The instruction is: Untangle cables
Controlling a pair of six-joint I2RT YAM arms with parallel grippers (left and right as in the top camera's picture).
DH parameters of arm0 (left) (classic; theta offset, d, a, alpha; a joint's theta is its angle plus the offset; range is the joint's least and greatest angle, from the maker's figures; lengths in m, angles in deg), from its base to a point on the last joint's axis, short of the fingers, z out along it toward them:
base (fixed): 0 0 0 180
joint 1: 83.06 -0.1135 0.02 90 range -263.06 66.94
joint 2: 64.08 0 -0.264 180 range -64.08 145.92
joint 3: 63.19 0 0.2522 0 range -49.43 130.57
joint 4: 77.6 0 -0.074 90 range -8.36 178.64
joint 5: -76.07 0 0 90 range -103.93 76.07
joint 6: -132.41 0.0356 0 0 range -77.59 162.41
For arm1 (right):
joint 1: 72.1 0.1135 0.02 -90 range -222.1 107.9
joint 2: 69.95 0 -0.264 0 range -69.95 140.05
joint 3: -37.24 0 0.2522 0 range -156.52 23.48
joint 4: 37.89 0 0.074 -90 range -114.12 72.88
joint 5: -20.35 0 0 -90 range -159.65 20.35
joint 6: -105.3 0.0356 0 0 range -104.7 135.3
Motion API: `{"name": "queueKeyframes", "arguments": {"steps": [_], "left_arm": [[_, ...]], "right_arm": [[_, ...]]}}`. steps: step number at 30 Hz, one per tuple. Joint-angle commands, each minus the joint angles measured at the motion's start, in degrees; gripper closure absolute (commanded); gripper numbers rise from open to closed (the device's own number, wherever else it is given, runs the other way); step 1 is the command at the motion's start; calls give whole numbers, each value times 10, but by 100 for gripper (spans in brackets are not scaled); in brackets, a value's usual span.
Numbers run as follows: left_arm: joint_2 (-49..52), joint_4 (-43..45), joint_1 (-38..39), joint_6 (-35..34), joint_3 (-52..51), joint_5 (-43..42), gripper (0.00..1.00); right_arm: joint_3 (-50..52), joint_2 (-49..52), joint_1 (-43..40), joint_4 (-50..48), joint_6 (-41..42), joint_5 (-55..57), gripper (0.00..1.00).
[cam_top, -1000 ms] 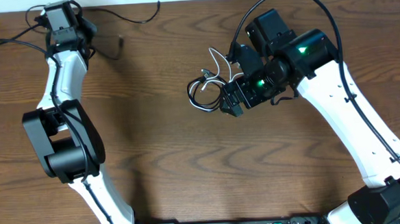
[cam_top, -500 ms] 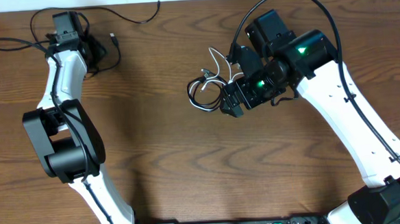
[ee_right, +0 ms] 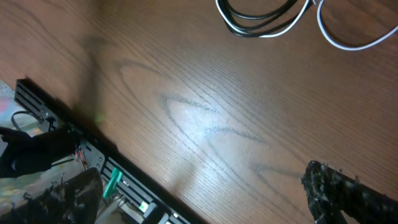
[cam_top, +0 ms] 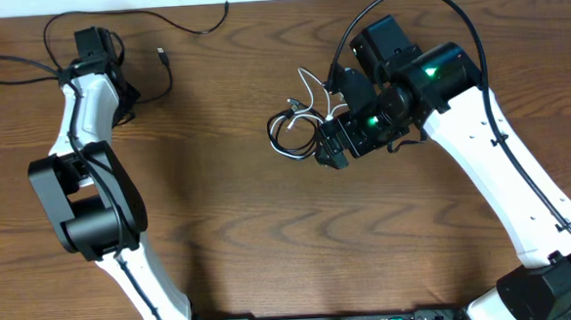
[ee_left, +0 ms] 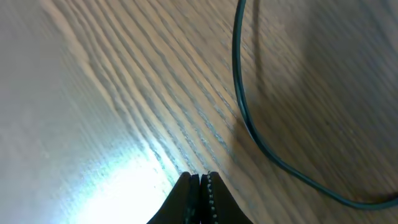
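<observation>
Left tool (ee_left: pixel 200 186) pressed together, right tool (cam_top: pixel 326 154) unclear; 1 black cable (ee_left: pixel 234 56) apart, seemingly 2 cables (cam_top: pixel 289 130) bundled.

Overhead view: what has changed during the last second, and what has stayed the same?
The left gripper turned and moved slightly nearer the robot, and the long black cable shifted with it, its plug sliding a little leftward. The right gripper and the cable bundle stayed put.
</observation>
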Motion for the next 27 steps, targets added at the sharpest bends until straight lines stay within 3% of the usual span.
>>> {"name": "queueKeyframes", "arguments": {"steps": [1, 11, 16, 21, 24, 25, 26, 27], "left_arm": [[38, 17, 3, -7, 1, -52, 93], [87, 89, 5, -13, 1, -92, 92], [99, 228, 6, -13, 1, -213, 93], [103, 331, 10, -13, 1, -229, 92], [103, 338, 9, 9, 11, -258, 91], [101, 336, 9, 22, 13, -266, 79], [97, 329, 9, 38, 13, -269, 51], [91, 317, 9, 50, 13, -268, 39]], "right_arm": [[3, -2, 2, -1, 5, 0, 1], [3, -2, 2, 4, 5, 0, 1], [3, -2, 2, 10, 5, -4, 1], [3, -2, 2, 12, 14, -4, 1], [3, -2, 2, 11, 14, -4, 1], [3, -2, 2, 11, 14, -4, 1], [3, -2, 2, 11, 15, -4, 1], [3, -2, 1, 11, 18, -3, 1]]}}
